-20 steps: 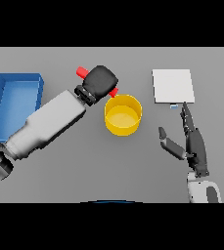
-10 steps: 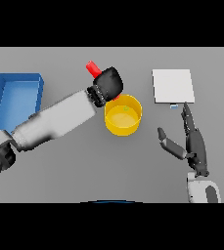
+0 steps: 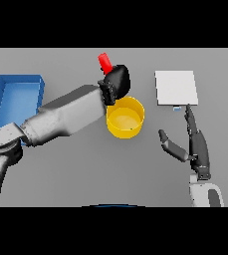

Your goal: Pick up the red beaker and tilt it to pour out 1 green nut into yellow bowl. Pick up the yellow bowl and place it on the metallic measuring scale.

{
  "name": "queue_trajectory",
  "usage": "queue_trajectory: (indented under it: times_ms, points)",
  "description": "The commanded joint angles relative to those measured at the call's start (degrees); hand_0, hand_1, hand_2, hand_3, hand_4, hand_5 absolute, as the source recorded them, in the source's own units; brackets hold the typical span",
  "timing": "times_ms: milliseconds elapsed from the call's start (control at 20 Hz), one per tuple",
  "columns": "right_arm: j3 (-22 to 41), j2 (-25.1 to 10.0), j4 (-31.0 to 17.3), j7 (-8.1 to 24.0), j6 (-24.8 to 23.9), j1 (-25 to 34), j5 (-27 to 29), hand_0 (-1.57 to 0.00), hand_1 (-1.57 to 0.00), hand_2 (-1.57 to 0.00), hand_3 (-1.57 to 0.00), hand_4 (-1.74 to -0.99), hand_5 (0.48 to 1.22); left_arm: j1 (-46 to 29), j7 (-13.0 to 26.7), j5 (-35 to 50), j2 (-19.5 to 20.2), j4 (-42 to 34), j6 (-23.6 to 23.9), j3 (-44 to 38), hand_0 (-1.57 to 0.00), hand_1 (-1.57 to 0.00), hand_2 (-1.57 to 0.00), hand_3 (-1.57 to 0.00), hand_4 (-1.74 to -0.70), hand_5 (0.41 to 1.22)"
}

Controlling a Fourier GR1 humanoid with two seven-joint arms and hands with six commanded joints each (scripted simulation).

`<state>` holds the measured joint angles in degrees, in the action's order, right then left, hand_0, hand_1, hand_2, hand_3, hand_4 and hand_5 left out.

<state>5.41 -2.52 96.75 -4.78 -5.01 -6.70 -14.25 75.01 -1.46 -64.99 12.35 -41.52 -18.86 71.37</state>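
1. Left hand is closed round the red beaker; only the beaker's upper end shows, protruding above and slightly left of the hand.
2. Yellow bowl stands directly below that hand, on the near side, its far rim overlapped by the hand. No green nut can be made out in the bowl or at the beaker.
3. Right hand rests well to the right of the bowl, fingers straight and spread, thumb apart, holding nothing. The metallic measuring scale lies just beyond its fingertips.
4. Blue tray sits far to the left, behind the left forearm.
5. Assessment: the pour step is in hand; beaker held over the bowl, result unconfirmed.
6. Next move, in my judgement: confirm one nut is delivered, set the beaker aside clear of the bowl, then grasp the bowl by its rim and carry it right onto the scale.
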Motion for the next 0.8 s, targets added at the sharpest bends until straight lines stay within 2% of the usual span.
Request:
queue_trajectory:
  times_ms: [0, 50, 250, 350, 400, 450, 550, 650, 750]
  points:
    - [0.0, -0.1, -0.2, -1.2, 0.1, -0.9, 0.0, 0.00, 0.00, 0.00, 0.00, -1.206, 0.591, 0.5, -0.6, -0.3, -0.4, 0.3, 0.0, 0.8, -1.57, -1.57, -1.57, -1.57, -1.73, 1.221]
    - [0.2, -0.2, -0.2, -1.9, 0.1, -1.1, -0.3, 0.00, 0.00, 0.00, 0.00, -1.210, 0.592, 1.1, -1.8, -0.6, 0.3, 0.3, 0.8, 1.7, -1.57, -1.57, -1.57, -1.57, -1.73, 1.221]
    - [0.4, 0.1, 0.3, -0.7, -0.8, -0.3, -1.3, 0.00, 0.00, 0.00, 0.00, -1.206, 0.592, 4.9, -3.3, -0.7, 0.3, 1.1, 0.4, 3.1, -1.57, -1.57, -1.57, -1.57, -1.73, 1.221]
    - [0.7, 0.1, 0.2, -1.9, -0.4, -1.0, -1.2, 0.00, 0.00, 0.00, 0.00, -1.209, 0.592, 7.6, -4.4, 0.6, 1.9, 2.2, 2.2, 1.6, -1.57, -1.57, -1.57, -1.57, -1.73, 1.221]
    - [0.2, -0.3, -0.1, -1.0, -0.6, -0.2, -1.2, 0.00, 0.00, 0.00, 0.00, -1.203, 0.592, 9.1, -4.7, 1.4, 2.8, 2.8, 2.8, 0.7, -1.57, -1.57, -1.57, -1.49, -1.73, 1.221]
    - [0.1, -0.3, 0.1, -1.2, -0.8, -0.2, -1.2, 0.00, 0.00, 0.00, 0.00, -1.201, 0.592, 11.0, -4.4, 2.0, 3.4, 4.0, 3.1, -0.4, -1.57, -1.57, -1.40, -1.51, -1.68, 1.221]
    - [0.5, 0.2, 0.1, -2.1, -0.4, -0.4, -0.8, 0.00, 0.00, 0.00, 0.00, -1.186, 0.596, 14.3, -5.0, 4.2, 5.4, 6.2, 4.7, -3.0, -1.57, -1.57, -1.46, -1.04, -1.70, 1.221]
    - [0.2, 0.2, 0.3, -1.8, 0.4, -0.1, 0.5, 0.00, 0.00, 0.00, 0.00, -1.181, 0.593, 17.2, -4.2, 6.8, 6.3, 9.3, 5.4, -5.8, -1.57, -1.57, -1.50, -1.23, -1.70, 1.221]
    - [-0.3, 0.1, 0.4, -0.7, 1.4, 0.7, 2.3, 0.00, 0.00, 0.00, 0.00, -1.183, 0.595, 19.6, -2.2, 10.4, 7.3, 13.7, 5.3, -9.7, -1.57, -1.57, -1.53, -1.35, -1.71, 1.221]
